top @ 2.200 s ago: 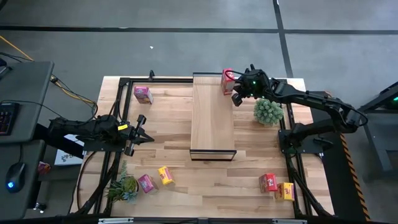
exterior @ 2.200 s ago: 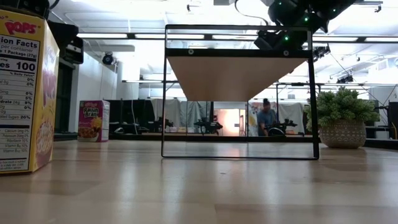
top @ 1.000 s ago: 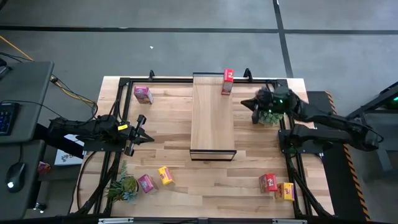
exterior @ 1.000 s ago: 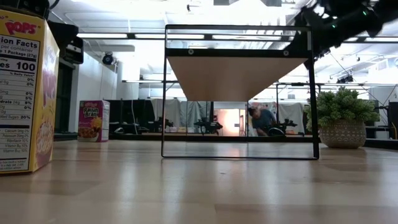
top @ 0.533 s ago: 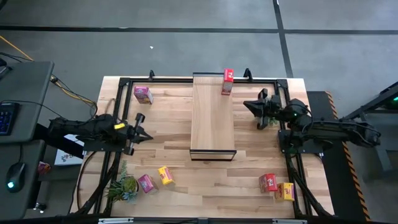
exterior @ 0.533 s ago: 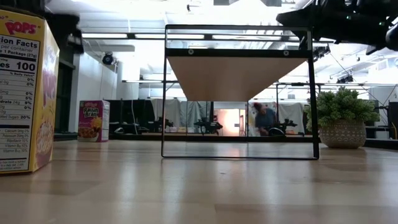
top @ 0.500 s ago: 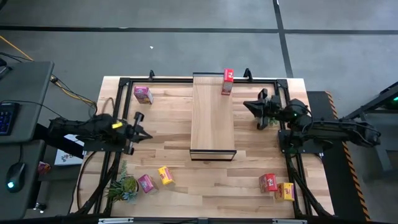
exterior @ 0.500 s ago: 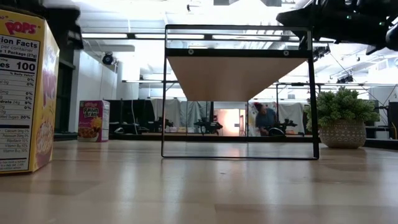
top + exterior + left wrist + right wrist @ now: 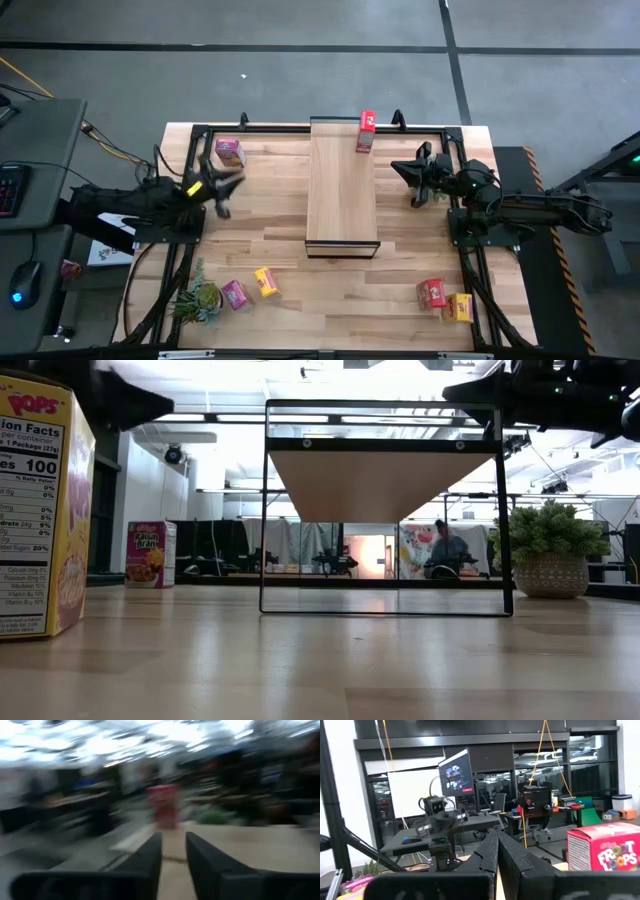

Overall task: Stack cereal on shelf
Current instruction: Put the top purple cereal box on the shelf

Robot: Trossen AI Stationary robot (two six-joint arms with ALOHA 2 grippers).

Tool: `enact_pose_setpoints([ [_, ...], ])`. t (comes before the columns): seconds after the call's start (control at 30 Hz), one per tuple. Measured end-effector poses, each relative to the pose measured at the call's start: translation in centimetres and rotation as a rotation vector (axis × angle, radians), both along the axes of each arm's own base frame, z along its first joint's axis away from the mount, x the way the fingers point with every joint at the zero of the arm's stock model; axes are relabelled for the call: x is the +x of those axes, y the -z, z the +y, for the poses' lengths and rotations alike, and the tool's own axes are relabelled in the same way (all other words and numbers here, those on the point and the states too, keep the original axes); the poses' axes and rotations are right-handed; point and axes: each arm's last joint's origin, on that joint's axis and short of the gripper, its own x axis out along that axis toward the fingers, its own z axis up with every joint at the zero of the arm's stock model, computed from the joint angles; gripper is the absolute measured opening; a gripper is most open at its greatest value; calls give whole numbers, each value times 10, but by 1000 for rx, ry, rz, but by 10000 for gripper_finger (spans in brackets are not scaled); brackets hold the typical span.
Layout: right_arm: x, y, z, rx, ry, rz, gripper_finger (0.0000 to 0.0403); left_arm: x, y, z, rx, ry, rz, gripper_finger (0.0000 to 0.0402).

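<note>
— So, where's the left gripper (image 9: pixel 228 190)?

— Above the table's (image 9: pixel 270 225) left side, close to the pink box (image 9: pixel 230 151) at the far left. Its fingers (image 9: pixel 150 855) stand a little apart in the left wrist view, holding nothing; that picture is blurred, with only a reddish box shape ahead.

— And the right gripper (image 9: pixel 412 180)?

— Off the shelf's (image 9: pixel 341 185) right edge, fingers (image 9: pixel 490 851) pressed together and empty. Its wrist view shows a red box's (image 9: pixel 602 851) front lettering, which the high view can't.

— The high view adds what?

— The shelf's long axis runs from the far edge toward the near one. One red cereal box (image 9: pixel 366 131) stands upright at its far right corner. Pink (image 9: pixel 235 294) and yellow (image 9: pixel 266 281) boxes lie near-left, red (image 9: pixel 432 293) and yellow (image 9: pixel 459 307) near-right.

— The low view?

— The shelf's underside (image 9: pixel 380 482), plus a plant pot (image 9: pixel 552 575) and two cereal boxes.
</note>
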Motion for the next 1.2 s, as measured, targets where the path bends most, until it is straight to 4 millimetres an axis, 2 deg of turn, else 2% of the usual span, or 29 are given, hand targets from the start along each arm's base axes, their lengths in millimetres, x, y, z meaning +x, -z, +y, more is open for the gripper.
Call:
enact_pose_setpoints([
  [0.1, 0, 1, -1, 10, 17, 8, 0, 1, -22, 7, -16, -212, 176, 148],
  [0.23, 1, 2, -1, 27, 16, 12, 0, 6, -51, 19, -115, -374, 388, 204],
  [0.33, 3, 3, -2, 39, 13, 19, 0, 18, -68, 30, -208, -426, 540, 223],
  [0.47, 5, 6, -3, 49, 30, 35, 0, 39, -81, 54, -335, -451, 782, 227],
  [0.7, 9, 11, -5, 91, 51, 62, 0, 60, -86, 119, -540, -566, 1279, 227],
  [0.87, 12, 15, -6, 98, 51, 84, 0, 67, -78, 156, -559, -517, 1462, 227],
  [1.0, 13, 16, -6, 100, 52, 92, 0, 71, -62, 169, -521, -332, 1586, 227],
  [1.1, 13, 16, -6, 100, 51, 92, 0, 72, -50, 169, -447, -190, 1715, 227],
  [1.2, 13, 16, -6, 100, 51, 91, 0, 76, -47, 166, -400, -147, 1746, 227],
])
